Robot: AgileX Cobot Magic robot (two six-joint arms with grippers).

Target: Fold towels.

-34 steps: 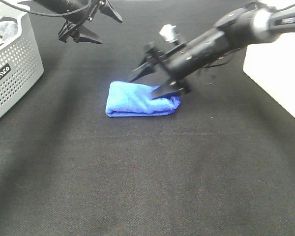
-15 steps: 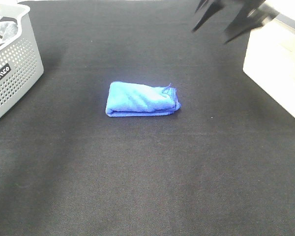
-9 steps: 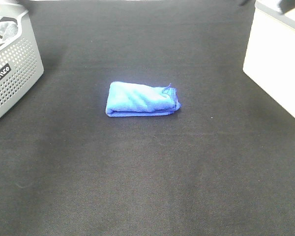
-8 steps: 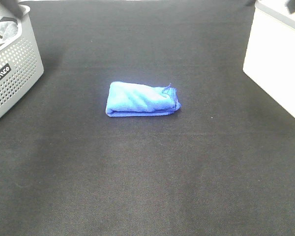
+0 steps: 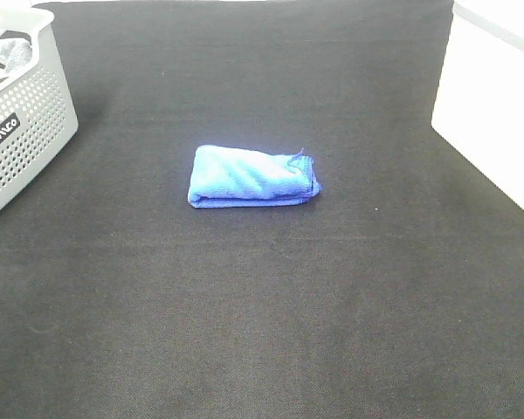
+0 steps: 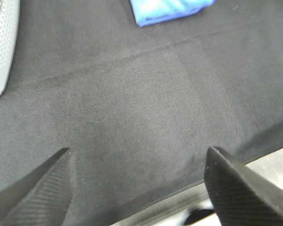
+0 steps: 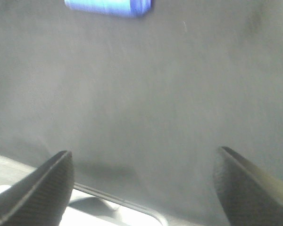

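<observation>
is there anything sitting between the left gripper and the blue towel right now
Nothing visible does. In the left wrist view only bare black cloth lies between the open left gripper and the folded blue towel. The grey basket sits off to the side.

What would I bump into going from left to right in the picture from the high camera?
grey basket → blue towel → white box, all on the black table cloth.
</observation>
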